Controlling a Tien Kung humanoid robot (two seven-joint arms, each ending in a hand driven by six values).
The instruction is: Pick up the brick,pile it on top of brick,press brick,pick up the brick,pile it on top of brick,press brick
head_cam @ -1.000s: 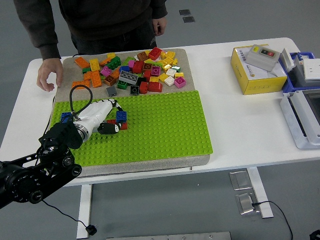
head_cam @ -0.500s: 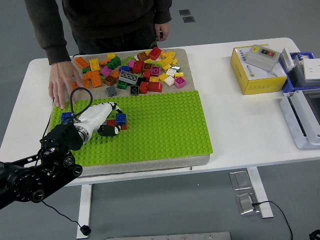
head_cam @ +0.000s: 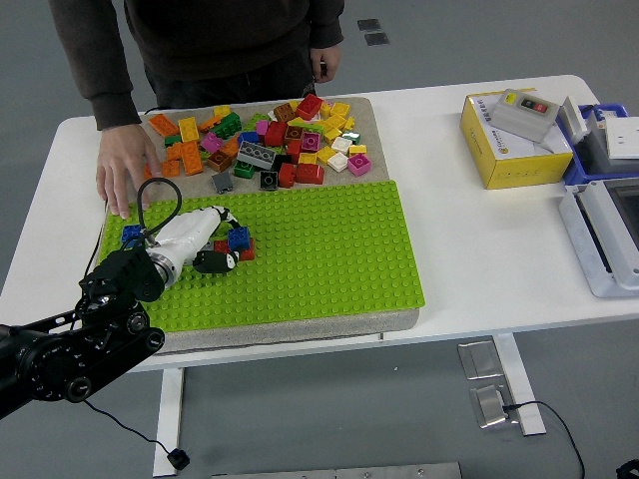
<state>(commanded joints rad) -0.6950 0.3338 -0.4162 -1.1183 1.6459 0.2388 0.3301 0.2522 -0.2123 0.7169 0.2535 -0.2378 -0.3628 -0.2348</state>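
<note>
**Me:** One robot hand (head_cam: 205,239) is at work, my left, reaching in from the lower left over the green baseplate (head_cam: 329,249). My right is out of sight.

**Observer:** What are you holding?

**Me:** My white fingers (head_cam: 225,218) curl down around the small stack on the baseplate's left part, a single blue brick with red brick (head_cam: 247,253) under it. I read that as closed on the stack, pressing rather than lifting, though the fingertips hide the contact itself.

**Observer:** Anything different from a second ago?

**Me:** My robot hand has barely shifted; it has stayed on the same stack throughout. The real change is the person's hand (head_cam: 125,172) at the far left of the bench (head_cam: 479,239). It was resting off the mat's corner, and it now lies flat beside the orange bricks (head_cam: 180,160), near the baseplate's upper left corner.

**Observer:** What does that mean for the job?

**Me:** I judge the press is under way and the stack is seating. Next comes another pick from the loose pile (head_cam: 290,140) on the far mat, and that hand sits close to my reach path, so I would need to go in carefully.
</note>
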